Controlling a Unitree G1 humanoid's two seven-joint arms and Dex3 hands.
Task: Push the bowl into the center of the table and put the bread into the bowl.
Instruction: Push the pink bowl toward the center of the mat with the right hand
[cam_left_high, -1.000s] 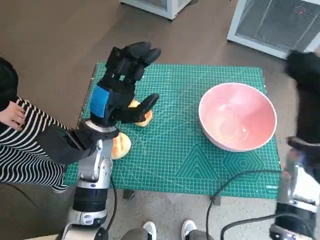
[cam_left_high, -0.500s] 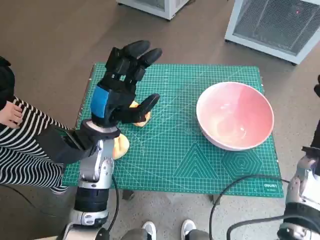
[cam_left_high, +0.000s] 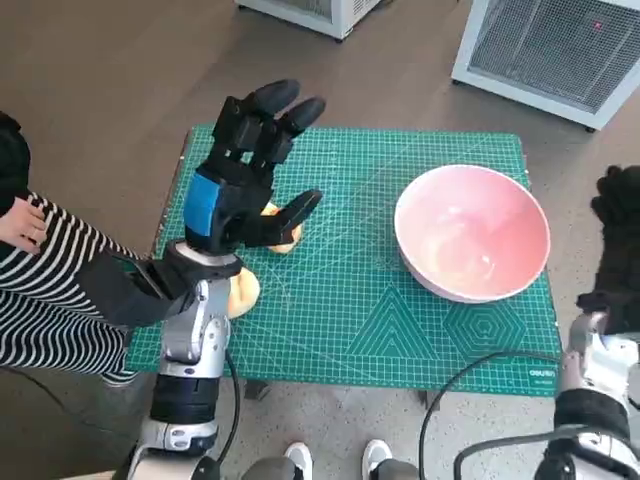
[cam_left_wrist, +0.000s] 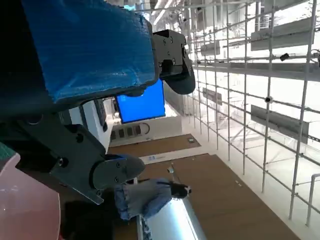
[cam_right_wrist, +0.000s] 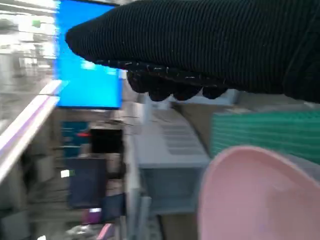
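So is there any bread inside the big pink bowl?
No, the round pink bowl holds nothing, and the golden bread pieces lie on the green mat near the left hand.

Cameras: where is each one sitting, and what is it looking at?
Head view: on the robot's head, looking steeply down at the green mat, pink bowl and bread; both forearms, left hand and right hand show.
Left wrist view: behind the left hand, facing out into the room; its blue-taped back shows.
Right wrist view: behind the right hand, facing the bowl's rim; the glove shows.
All three views show the pink bowl.
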